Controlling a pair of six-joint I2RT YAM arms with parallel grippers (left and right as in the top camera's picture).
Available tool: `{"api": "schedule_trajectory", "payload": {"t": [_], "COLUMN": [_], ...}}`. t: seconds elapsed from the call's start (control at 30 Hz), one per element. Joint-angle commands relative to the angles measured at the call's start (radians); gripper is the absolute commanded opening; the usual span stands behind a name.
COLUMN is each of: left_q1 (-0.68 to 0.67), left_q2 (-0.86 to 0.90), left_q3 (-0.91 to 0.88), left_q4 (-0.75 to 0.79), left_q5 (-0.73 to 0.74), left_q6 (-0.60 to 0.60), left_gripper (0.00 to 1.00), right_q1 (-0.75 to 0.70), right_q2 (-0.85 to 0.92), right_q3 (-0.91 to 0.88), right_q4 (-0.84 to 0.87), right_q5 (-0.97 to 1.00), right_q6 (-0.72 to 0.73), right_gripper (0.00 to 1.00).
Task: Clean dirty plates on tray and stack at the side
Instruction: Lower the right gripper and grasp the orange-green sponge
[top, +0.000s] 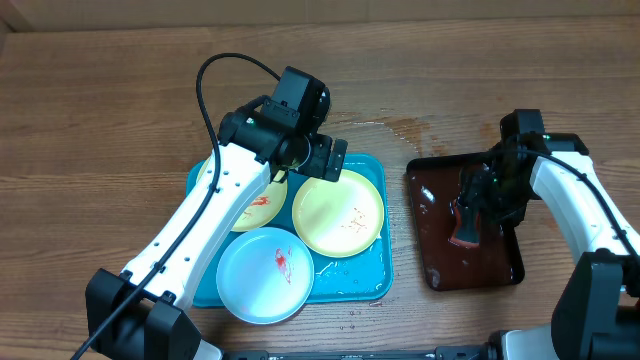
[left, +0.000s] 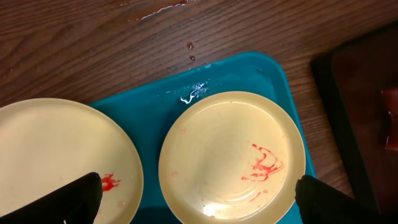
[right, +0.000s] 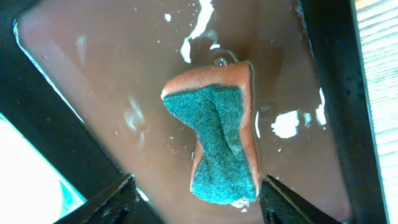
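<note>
The turquoise tray (top: 383, 250) holds three plates. Under my left arm lies a pale yellow plate (top: 264, 206) (left: 56, 149) with a red smear. To its right is a second yellow plate (top: 338, 212) (left: 233, 155), also smeared red. A blue-white plate (top: 265, 275) with a red smear sits at the front. My left gripper (top: 325, 158) (left: 199, 193) hovers open above the right yellow plate, touching nothing. My right gripper (top: 478, 195) (right: 199, 193) is open over a green-topped orange sponge (right: 217, 140) (top: 466, 232), with a gap on each side.
The sponge lies in a wet dark reddish-brown tray (top: 440, 250) (right: 124, 74) right of the turquoise tray. Spilled water (top: 400, 128) glistens on the wooden table behind both trays. Bare wood surrounds the trays.
</note>
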Motion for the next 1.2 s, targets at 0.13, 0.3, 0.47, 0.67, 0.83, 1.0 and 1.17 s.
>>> {"api": "schedule_trajectory", "payload": {"t": [0.13,0.3,0.47,0.67,0.83,1.0,1.17], "left_q1": [0.002,0.002,0.002,0.002,0.002,0.002,0.002], "left_q2": [-0.011,-0.011,-0.011,-0.011,-0.011,-0.011,-0.011], "left_q3": [0.019,0.019,0.019,0.019,0.019,0.019,0.019], "left_q4": [0.015,0.019,0.024,0.03,0.031,0.038,0.038], "left_q5": [-0.006,-0.006,-0.006,-0.006,-0.006,-0.006,-0.006], "left_q6": [-0.003,-0.003,-0.003,-0.003,-0.003,-0.003,-0.003], "left_gripper": [1.0,1.0,1.0,1.0,1.0,1.0,1.0], "right_q1": [-0.002,-0.002,-0.002,-0.002,-0.002,-0.002,-0.002], "right_q2": [0.001,0.005,0.006,0.008,0.012,0.012,0.012], "right_q3": [0.008,-0.04,-0.073,-0.12,-0.194,-0.192,-0.192], "right_q4": [-0.008,0.027,0.053,0.095,0.163,0.188,0.232], "right_q5": [-0.013,-0.037,-0.056,-0.056,-0.056,-0.056,-0.055], "right_q6": [-0.204,-0.203,-0.177,-0.134,-0.117,-0.117,-0.117], "right_gripper": [0.61,0.6,0.64,0.63,0.6,0.56,0.36]}}
